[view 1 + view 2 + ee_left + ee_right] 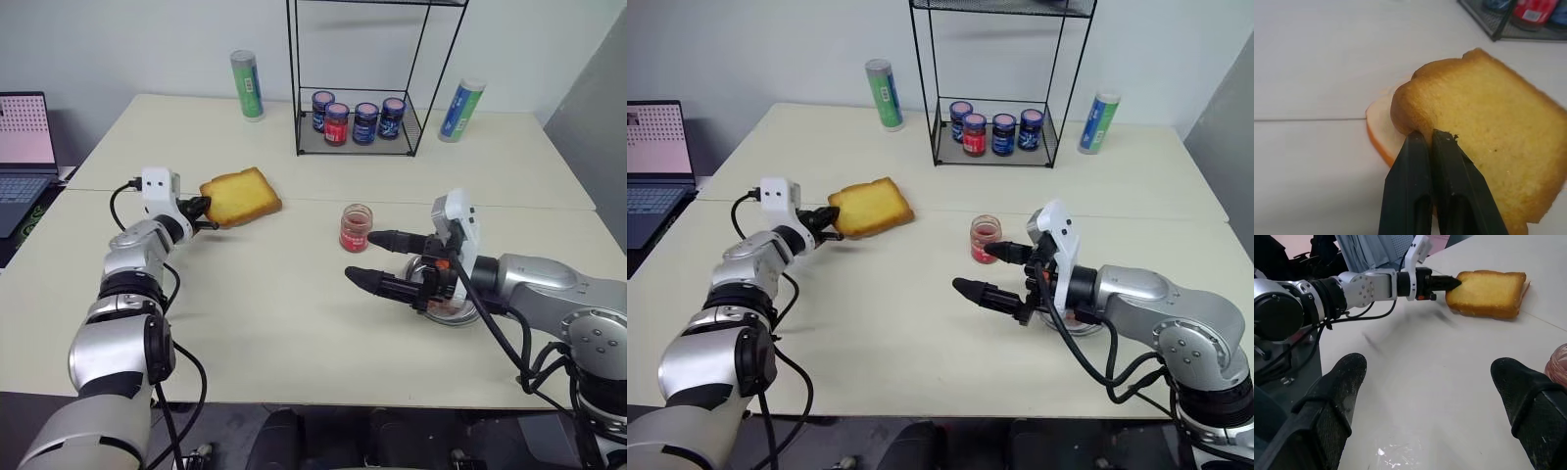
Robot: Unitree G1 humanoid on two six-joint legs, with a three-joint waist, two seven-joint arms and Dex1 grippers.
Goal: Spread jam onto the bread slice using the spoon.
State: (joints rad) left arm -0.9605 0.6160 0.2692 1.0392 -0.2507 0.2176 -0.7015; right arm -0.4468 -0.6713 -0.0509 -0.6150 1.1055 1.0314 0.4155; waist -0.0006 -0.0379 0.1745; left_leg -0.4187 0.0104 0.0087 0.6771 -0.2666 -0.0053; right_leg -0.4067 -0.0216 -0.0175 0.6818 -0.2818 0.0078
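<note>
The bread slice [240, 196], thick and golden with a brown crust, lies left of the table's middle. My left gripper [203, 210] is shut on its near corner, and in the left wrist view the black fingers [1415, 161] pinch the crust edge [1488, 127]. A paler flat slice [1378, 127] peeks out beneath it. The jam, red in a small clear jar [356, 227], stands at mid-table. My right gripper [361, 257] is open and level just in front of the jar, holding nothing. The spoon is out of view.
A black wire rack [304, 147] at the back holds several lidded jars. Two tall cans [247, 85] [461, 110] flank it. A laptop [24, 147] sits at the far left. A clear dish with red smears [456, 311] lies under my right wrist.
</note>
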